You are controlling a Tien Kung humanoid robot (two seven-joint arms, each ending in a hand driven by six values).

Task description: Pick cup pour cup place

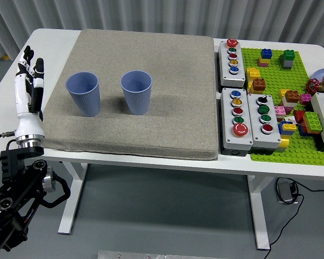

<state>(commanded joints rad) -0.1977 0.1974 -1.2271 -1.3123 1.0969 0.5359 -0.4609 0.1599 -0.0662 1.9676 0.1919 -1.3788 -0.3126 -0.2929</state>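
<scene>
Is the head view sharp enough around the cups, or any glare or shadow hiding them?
Head view: both blue cups, left and right, are sharp; soft shadows fall to their left on the grey mat; no glare. The left hand is also in focus.

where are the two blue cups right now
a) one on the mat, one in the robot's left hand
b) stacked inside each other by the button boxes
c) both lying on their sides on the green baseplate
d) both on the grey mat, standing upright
d: the left cup and the right cup stand upright, apart, on the grey mat, while the left hand is open at the mat's left edge, holding nothing.
</scene>
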